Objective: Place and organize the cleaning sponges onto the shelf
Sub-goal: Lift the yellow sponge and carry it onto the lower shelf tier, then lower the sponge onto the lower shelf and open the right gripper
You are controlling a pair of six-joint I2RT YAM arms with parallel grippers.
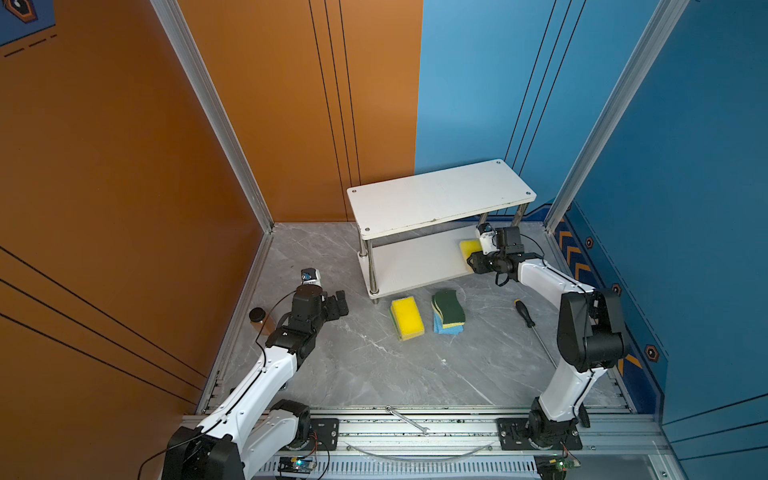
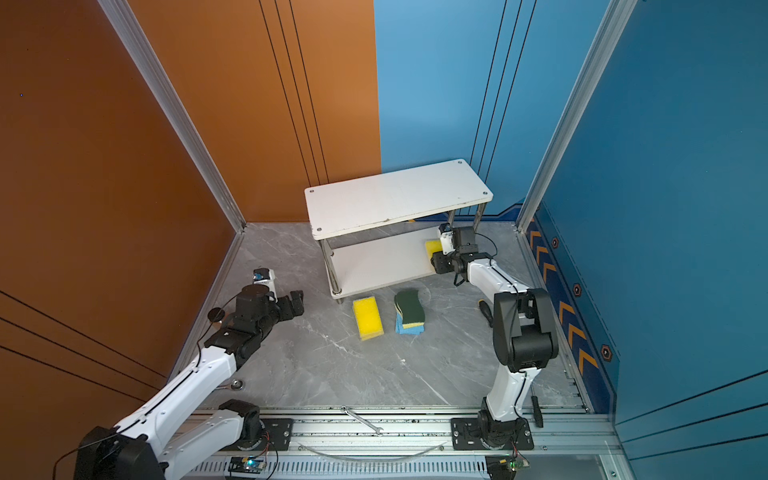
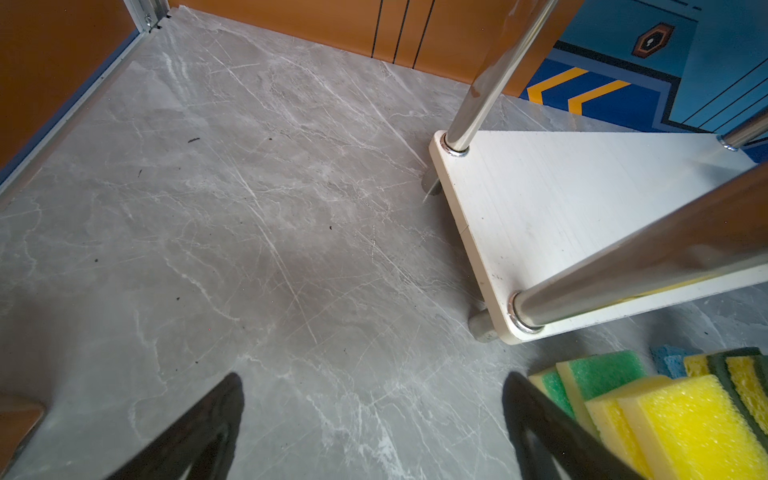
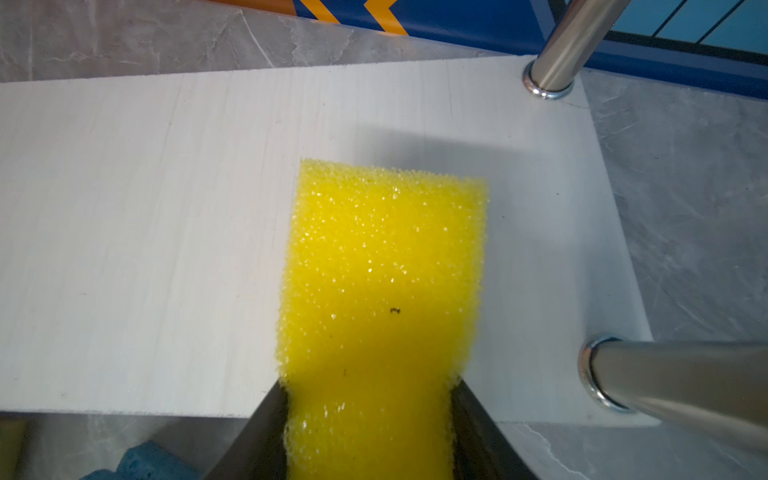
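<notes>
The white two-tier shelf [image 1: 440, 199] stands at the back. My right gripper [image 4: 368, 386] is shut on a yellow sponge [image 4: 382, 270], which lies flat over the right end of the lower board [image 4: 145, 228]; in both top views that sponge [image 1: 469, 248] [image 2: 433, 247] shows under the top board's edge. On the floor in front of the shelf a yellow sponge [image 1: 407, 318] lies on a green-and-yellow one [image 3: 602, 370]. Beside them dark-green-topped wavy sponges [image 1: 448, 309] lie on a light blue one [image 1: 446, 329]. My left gripper [image 3: 372, 380] hangs open and empty left of them.
A screwdriver [image 1: 524, 312] lies on the marble floor right of the sponges, near my right arm. A wrench [image 1: 409, 420] rests on the front rail. A small dark-capped jar [image 1: 257, 316] stands by the left wall. Chrome posts [image 4: 665, 382] stand to the right of the held sponge.
</notes>
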